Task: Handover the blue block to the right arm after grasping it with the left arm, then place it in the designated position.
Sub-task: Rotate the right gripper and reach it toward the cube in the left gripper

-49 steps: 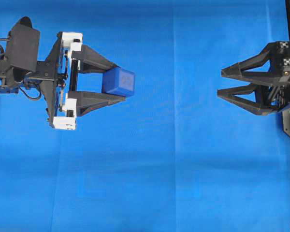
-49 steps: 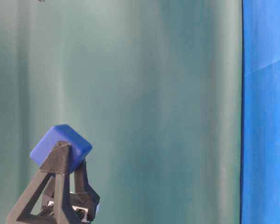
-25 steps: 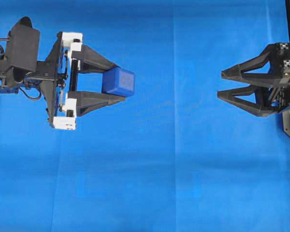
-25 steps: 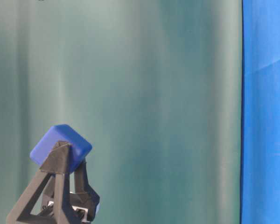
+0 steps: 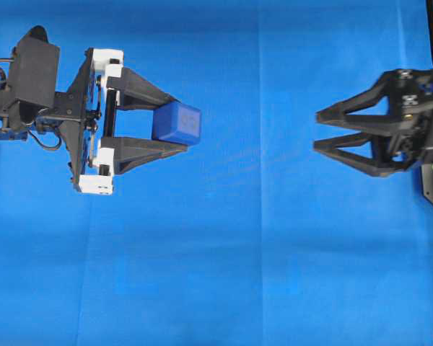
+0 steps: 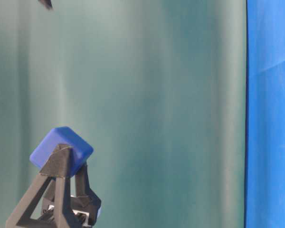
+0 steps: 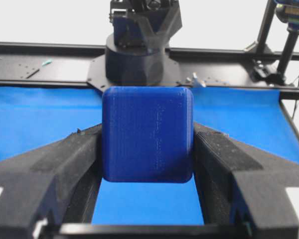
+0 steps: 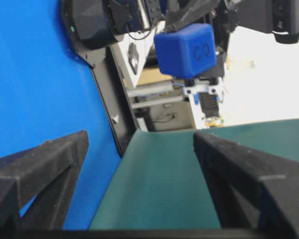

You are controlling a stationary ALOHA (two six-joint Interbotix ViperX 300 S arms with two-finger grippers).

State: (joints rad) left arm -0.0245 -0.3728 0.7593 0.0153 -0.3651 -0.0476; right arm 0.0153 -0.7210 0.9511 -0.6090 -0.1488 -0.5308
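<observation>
The left arm's fingers (image 5: 175, 124) are clamped on the blue block (image 5: 177, 122), one finger pressed against each of two opposite faces, holding it up off the blue cloth (image 5: 238, 252) that covers the desk. In the left wrist view the block (image 7: 147, 133) fills the gap between the two padded fingers (image 7: 65, 159). The right arm's fingers (image 5: 317, 130) stand spread wide with nothing between them — they point toward the block from the far right of the overhead view, well apart from it. From table level the block (image 6: 61, 150) sits tilted atop the finger tips, a green backdrop (image 6: 156, 95) behind. The right wrist view shows the block (image 8: 186, 49) ahead, above its own splayed fingers (image 8: 45, 164).
</observation>
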